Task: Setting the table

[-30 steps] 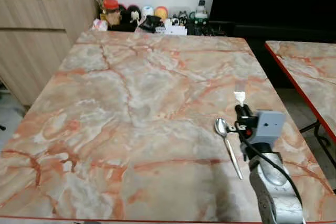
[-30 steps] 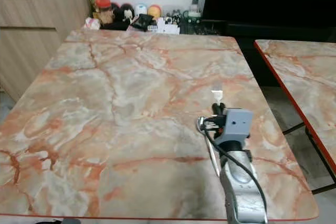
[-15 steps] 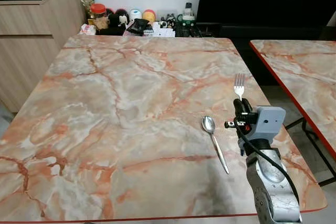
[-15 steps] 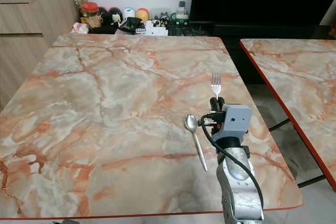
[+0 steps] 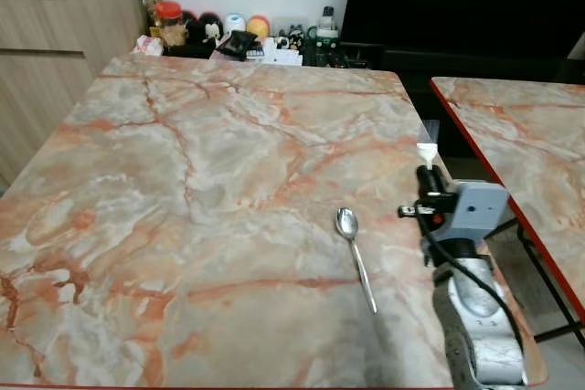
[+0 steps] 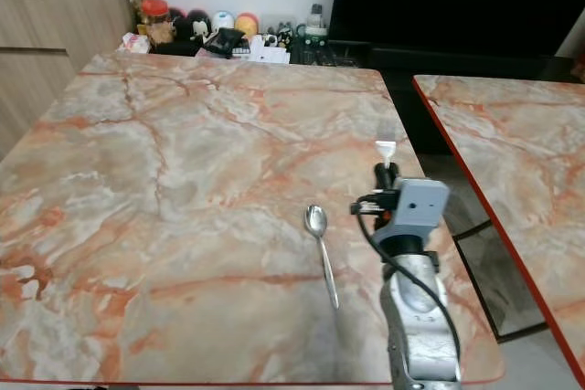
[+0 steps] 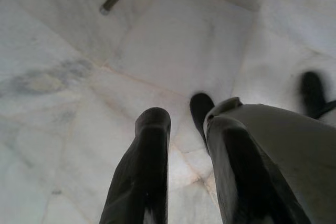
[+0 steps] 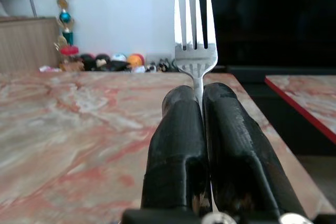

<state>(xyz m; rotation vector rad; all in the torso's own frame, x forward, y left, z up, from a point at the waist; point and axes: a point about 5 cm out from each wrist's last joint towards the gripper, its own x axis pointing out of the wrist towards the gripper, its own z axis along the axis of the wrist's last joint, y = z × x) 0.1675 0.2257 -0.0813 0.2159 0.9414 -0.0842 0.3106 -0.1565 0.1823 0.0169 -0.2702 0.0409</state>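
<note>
Over on the far left, a light wood-grain cabinet (image 5: 55,34) is seen standing beside the table, and a jumble of small colourful jars and toys (image 5: 228,32) is lined up along the white wall past the table's far edge. The big orange-and-grey marble-patterned table with a thin red rim (image 5: 183,189) is spread across most of the head views. The left gripper (image 7: 184,129) is pointed down at pale marble floor tiles (image 7: 173,40), with its two black fingers (image 7: 144,166) kept a little apart and nothing held between them; the arm is moving. A shiny silver metal spoon (image 5: 355,256) is laid flat on the tabletop toward the right side, bowl end pointed away from the robot and handle angled back toward the near edge. Just right of the spoon, the right gripper (image 5: 426,178) is held above the table near its right edge, on the end of the silver arm with a grey camera box at the wrist. Its black fingers (image 8: 178,145) are pinched tight around the neck of a silver four-tined metal fork (image 8: 195,30), which is held about level with the tines pointing forward past the fingertips. The fork is kept apart from the spoon and off the table surface. Further right, across a gap of floor, a second marble-patterned table with a red rim (image 5: 521,152) is seen, with a large dark screen-like panel (image 5: 457,2) behind.
</note>
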